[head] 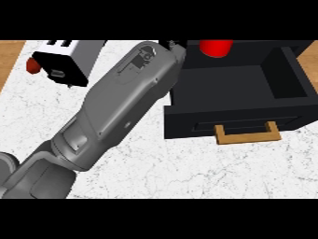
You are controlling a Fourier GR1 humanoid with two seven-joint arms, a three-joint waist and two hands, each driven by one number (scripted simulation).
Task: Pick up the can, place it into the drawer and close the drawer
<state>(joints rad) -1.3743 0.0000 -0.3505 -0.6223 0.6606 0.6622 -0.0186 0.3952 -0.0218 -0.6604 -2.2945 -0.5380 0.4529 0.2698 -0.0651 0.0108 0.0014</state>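
I am looking down at what is showing as a kitchen: a white marble counter [210, 172] with wood at both sides, a toaster [68, 58] sitting far left, a black drawer [244, 100] standing open at right.

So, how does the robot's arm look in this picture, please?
One arm shows: a long grey forearm with a smooth, rounded metallic shell, panel seams, small dots like screws and a recessed darker panel near the wrist. Only a bit of its black hand is visible.
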